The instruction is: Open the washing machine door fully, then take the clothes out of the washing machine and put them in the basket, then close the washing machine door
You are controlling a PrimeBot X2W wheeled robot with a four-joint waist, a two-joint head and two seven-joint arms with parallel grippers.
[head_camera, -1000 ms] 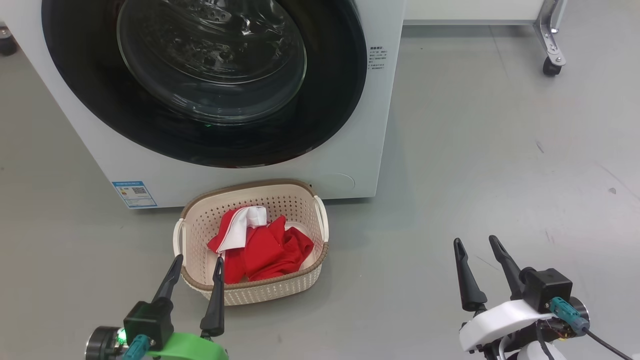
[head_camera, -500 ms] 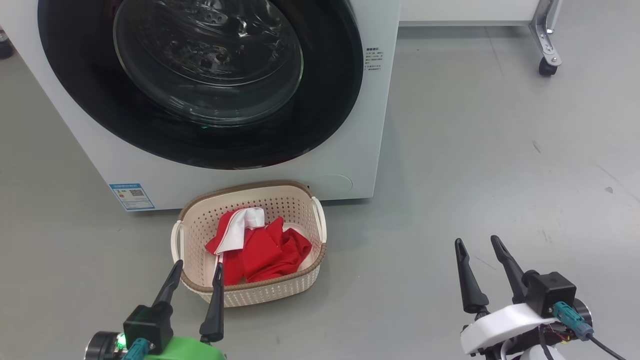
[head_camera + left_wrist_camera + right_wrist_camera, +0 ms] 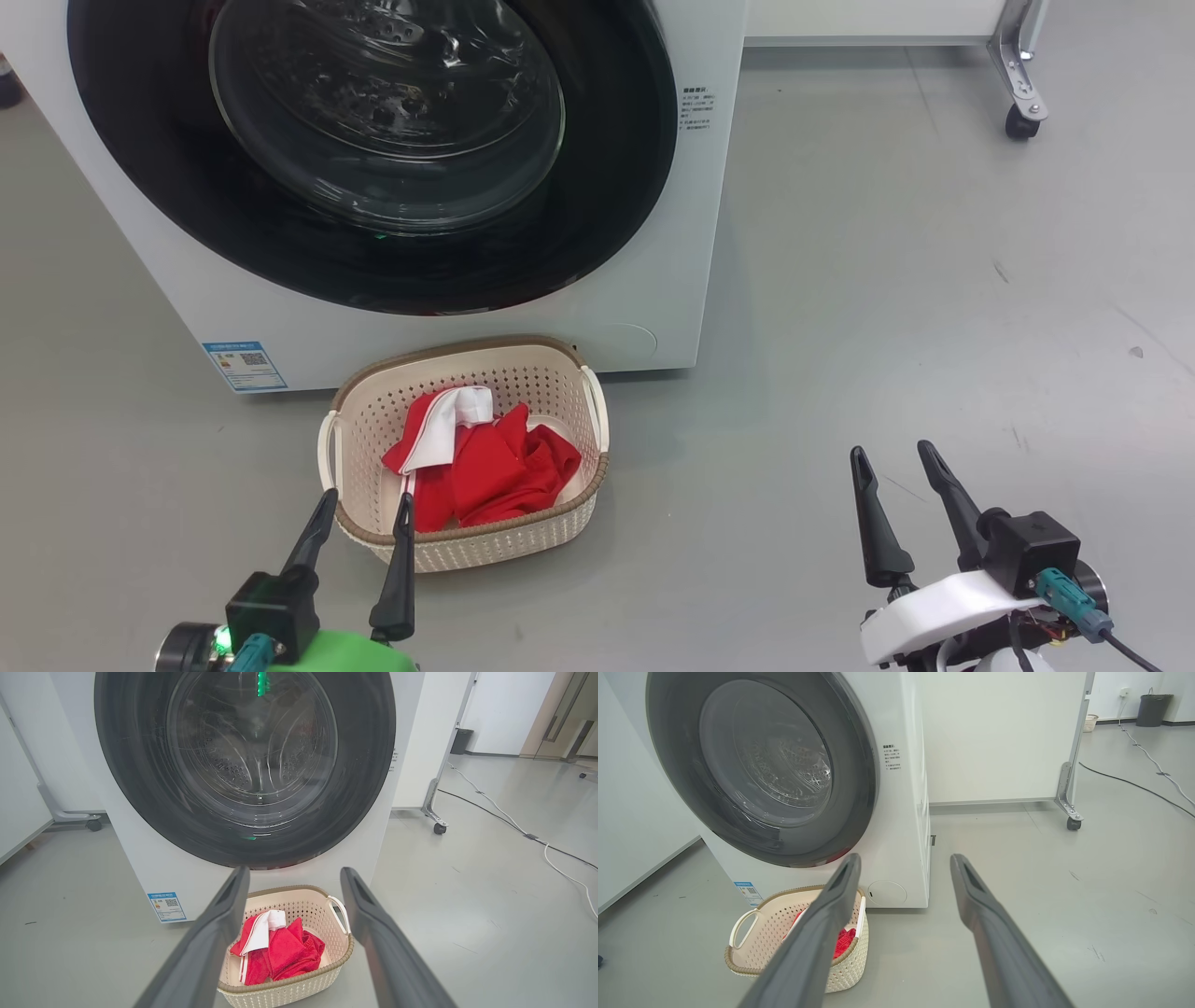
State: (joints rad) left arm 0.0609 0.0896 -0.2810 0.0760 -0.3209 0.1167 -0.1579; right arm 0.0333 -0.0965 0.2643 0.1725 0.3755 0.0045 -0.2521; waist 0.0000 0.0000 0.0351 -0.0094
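The washing machine door [image 3: 383, 121] is seen lying flush against the front of the white washing machine [image 3: 695, 280], its glossy black rim and bulging glass bowl facing out toward both grippers; the steel drum is made out through the glass. The door is found ahead of and above the left gripper [image 3: 366, 499], and ahead and off to the left of the right gripper [image 3: 891, 451]. The clothes [image 3: 490, 467] are heaped in the cream basket [image 3: 485, 553], a bunched red pile with a white-trimmed fold turned up on the side nearer the machine; no clear long axis can be told for the heap. The basket is set on the grey floor [image 3: 887, 280] just in front of the machine's base, directly beyond the left gripper's fingertips, whose right finger is seen over the near rim in the head view. Its long axis is laid across the direction in which the left fingers point, roughly along the machine's front, with a white handle at each short end. Both grippers are held with their fingers spread apart and nothing is gripped between them. The right gripper is kept well apart from the basket, over bare floor. A small blue label [image 3: 245, 365] is stuck low on the machine, ahead and left of the left gripper.
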